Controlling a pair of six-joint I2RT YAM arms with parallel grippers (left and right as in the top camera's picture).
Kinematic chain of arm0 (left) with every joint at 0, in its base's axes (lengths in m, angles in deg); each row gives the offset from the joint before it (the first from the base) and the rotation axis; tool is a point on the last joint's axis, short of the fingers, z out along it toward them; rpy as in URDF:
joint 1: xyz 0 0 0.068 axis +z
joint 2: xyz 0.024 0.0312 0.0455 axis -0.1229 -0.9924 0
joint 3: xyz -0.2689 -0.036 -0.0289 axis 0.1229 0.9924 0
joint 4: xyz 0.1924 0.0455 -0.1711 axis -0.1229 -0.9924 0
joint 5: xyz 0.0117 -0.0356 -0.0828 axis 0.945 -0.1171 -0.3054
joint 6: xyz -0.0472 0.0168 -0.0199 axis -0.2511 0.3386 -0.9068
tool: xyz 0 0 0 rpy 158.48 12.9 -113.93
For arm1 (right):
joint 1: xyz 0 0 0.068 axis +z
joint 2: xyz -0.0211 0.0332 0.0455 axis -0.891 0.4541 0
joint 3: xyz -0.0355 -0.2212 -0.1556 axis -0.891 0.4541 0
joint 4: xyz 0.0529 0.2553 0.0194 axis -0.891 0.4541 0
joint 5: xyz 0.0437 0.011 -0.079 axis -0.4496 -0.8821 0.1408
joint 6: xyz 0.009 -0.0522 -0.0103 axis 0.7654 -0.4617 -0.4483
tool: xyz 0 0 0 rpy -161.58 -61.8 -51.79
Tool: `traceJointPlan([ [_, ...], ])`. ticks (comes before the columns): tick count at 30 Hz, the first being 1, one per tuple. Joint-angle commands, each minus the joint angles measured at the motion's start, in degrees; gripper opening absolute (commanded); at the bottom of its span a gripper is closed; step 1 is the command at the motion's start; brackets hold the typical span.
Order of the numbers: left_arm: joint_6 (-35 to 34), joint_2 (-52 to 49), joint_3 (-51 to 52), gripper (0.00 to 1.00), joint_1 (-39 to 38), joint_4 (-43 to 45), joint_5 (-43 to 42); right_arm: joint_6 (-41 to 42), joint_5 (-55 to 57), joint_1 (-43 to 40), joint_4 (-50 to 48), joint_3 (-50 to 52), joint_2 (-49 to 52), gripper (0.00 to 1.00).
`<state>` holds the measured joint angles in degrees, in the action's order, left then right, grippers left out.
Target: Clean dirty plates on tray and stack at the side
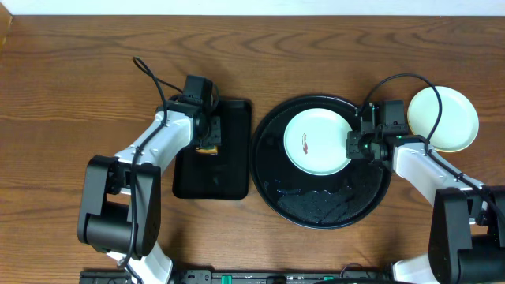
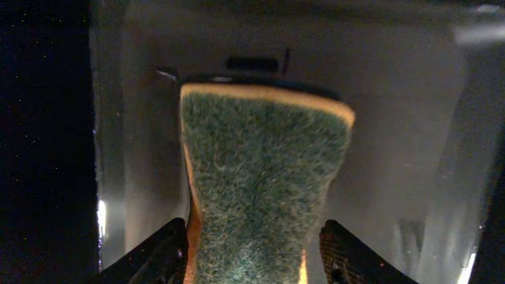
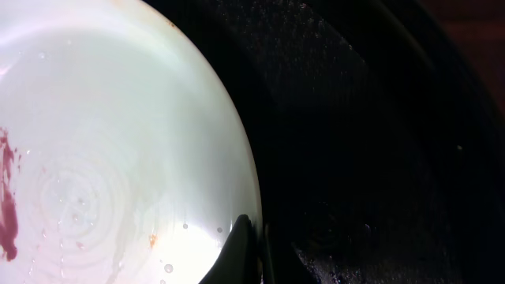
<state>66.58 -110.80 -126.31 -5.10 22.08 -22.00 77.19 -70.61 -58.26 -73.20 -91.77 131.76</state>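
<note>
A pale mint-white plate (image 1: pixel 319 134) with a red-brown smear (image 1: pixel 304 143) lies on the round black tray (image 1: pixel 316 211). My right gripper (image 1: pixel 353 146) is shut on the plate's right rim. In the right wrist view one finger (image 3: pixel 241 248) lies on top of the plate (image 3: pixel 118 142) and the other sits under the edge. A pale yellow plate (image 1: pixel 446 118) rests on the table to the right of the tray. Over the rectangular black tray (image 1: pixel 213 177), my left gripper (image 1: pixel 207 139) is part open around a green-and-yellow sponge (image 2: pixel 264 173), whose scrub face fills the gap between the fingers.
Water drops glisten on the front part of the round tray (image 3: pixel 355 158). The rectangular tray's wet floor (image 2: pixel 410 118) lies under the sponge. Bare wooden table surrounds both trays, and both arm bases stand at the near edge.
</note>
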Motion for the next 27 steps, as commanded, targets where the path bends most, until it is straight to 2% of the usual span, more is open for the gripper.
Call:
traceJointPlan([
  [1,0.1,-1.0,0.7,0.55,0.1,0.6,0.9,-0.1,0.6,-0.1,0.5,0.5,0.9,0.02],
  [12,0.1,-2.5,1.4,0.55,0.2,3.0,0.9,-0.2,0.6,-0.1,0.5,0.5,0.9,0.02],
  [14,0.1,-2.6,1.4,0.48,0.2,3.2,0.9,-0.2,0.6,-0.1,0.5,0.5,0.9,0.02],
  [16,0.1,-2.6,1.4,0.32,0.2,3.2,0.9,-0.2,0.6,-0.1,0.5,0.5,0.9,0.01],
  [18,0.2,-2.6,1.4,0.08,0.3,3.2,0.9,-0.2,0.6,-0.1,0.5,0.5,0.9,0.02],
  [20,0.2,-2.6,1.4,0.08,0.3,3.2,0.9,-0.2,0.6,-0.1,0.5,0.5,0.9,0.01],
  [21,0.2,-2.6,1.4,0.13,0.3,3.2,0.9,-0.2,0.6,-0.1,0.5,0.5,0.9,0.02],
  [22,0.2,-2.6,1.4,0.30,0.3,3.2,0.9,-0.2,0.6,-0.1,0.5,0.5,0.9,0.01],
  [23,0.1,-2.6,1.4,0.41,0.3,3.2,0.9,-0.2,0.6,-0.1,0.5,0.5,0.9,0.02],
  [27,0.1,-2.6,1.4,0.43,0.3,3.2,0.9,-0.2,0.6,-0.1,0.5,0.5,0.9,0.01],
])
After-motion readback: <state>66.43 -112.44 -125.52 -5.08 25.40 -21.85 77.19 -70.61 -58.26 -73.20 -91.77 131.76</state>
